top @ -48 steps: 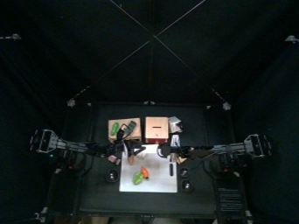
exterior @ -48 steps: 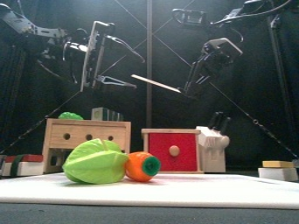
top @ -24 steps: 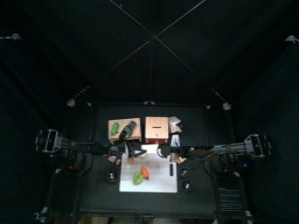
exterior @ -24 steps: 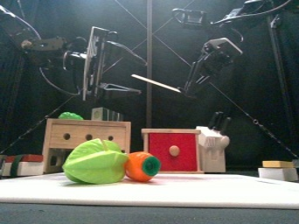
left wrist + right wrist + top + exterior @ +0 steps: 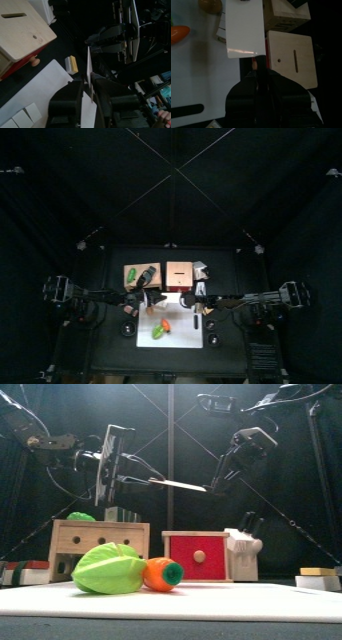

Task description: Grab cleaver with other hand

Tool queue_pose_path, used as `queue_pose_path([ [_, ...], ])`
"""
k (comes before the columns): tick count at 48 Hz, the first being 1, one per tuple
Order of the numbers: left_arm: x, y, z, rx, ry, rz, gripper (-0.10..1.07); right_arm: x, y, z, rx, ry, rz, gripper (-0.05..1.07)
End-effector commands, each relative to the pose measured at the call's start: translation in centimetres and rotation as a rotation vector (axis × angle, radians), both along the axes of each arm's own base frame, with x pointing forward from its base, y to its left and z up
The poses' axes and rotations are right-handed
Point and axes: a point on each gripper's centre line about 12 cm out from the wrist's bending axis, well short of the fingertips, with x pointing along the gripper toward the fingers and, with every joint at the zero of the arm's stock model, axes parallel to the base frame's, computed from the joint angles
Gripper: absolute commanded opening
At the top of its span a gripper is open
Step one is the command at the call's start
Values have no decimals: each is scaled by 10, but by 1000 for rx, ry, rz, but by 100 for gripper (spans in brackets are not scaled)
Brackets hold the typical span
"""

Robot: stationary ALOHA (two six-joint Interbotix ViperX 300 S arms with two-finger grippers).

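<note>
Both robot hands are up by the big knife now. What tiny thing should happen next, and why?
Probably the left gripper should finish squeezing shut on the cleaver. The right gripper holds it by the handle up in the air, and the left wrist view shows the blade edge-on between the left jaws, which do not look fully closed. The right one should let go only afterwards.
</note>
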Motion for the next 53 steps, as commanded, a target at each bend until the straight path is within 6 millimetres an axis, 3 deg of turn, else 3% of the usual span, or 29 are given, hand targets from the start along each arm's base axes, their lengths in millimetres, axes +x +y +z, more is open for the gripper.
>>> queue_pose_path([
  [1,2,1,6,9,-25,1,52,-1,1,12,3,-42,6,41],
  [12,2,1,7,12,-29,0,43,0,3,11,33,-57,13,48],
  [23,2,0,9,30,-31,-16,43,-1,8,5,75,-71,32,81],
  [31,2,-1,9,37,-30,-19,43,-6,11,11,100,-112,45,101],
  [46,3,-2,7,53,-26,-34,42,-33,17,24,143,-225,89,102],
  [53,3,-4,4,97,-8,-56,42,-44,18,38,293,-348,58,102],
])
